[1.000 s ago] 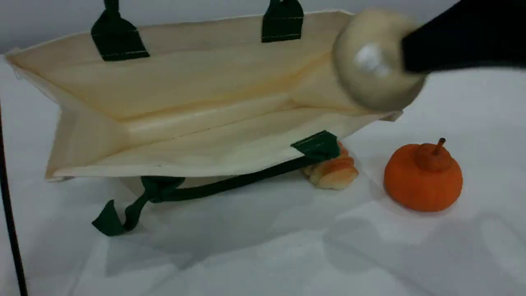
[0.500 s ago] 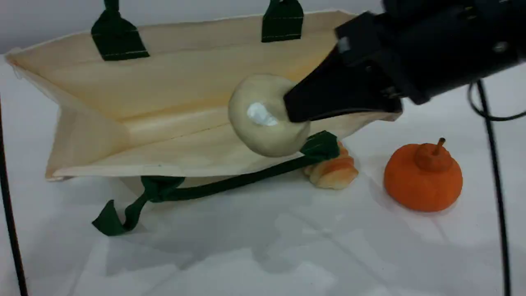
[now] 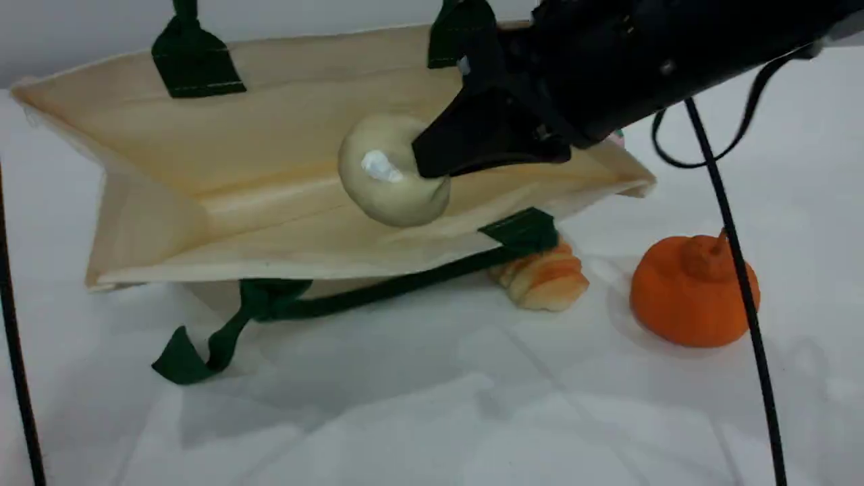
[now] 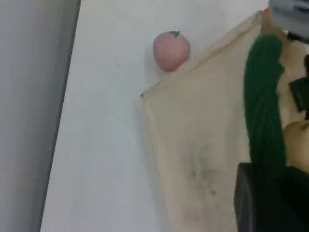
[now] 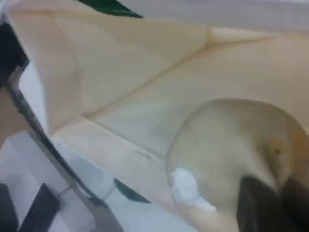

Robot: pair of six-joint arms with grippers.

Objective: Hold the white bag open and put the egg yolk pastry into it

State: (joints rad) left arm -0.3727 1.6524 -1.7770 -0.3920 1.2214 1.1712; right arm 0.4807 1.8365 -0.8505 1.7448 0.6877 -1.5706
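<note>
The white bag (image 3: 270,169) lies on its side, its mouth gaping toward the scene camera. Its upper green handle (image 4: 263,111) runs into my left gripper (image 4: 268,198), which is shut on it and holds the top panel up. That gripper is out of the scene view. My right gripper (image 3: 426,162) reaches in from the upper right, shut on the egg yolk pastry (image 3: 388,179), a pale beige ball. The ball hangs inside the bag's mouth, just above the lower panel. Up close, the pastry (image 5: 231,150) fills the right wrist view, with the bag's interior behind it.
An orange pumpkin (image 3: 695,293) and a ridged golden bread loaf (image 3: 543,280) sit right of the bag. The bag's lower handle (image 3: 270,310) trails on the table in front. A pink ball (image 4: 171,48) lies beyond the bag's corner. A black cable (image 3: 736,270) hangs across the pumpkin.
My right gripper has carried the pastry from the upper right down and leftward into the bag's mouth. The bag's lower edge shifted slightly.
</note>
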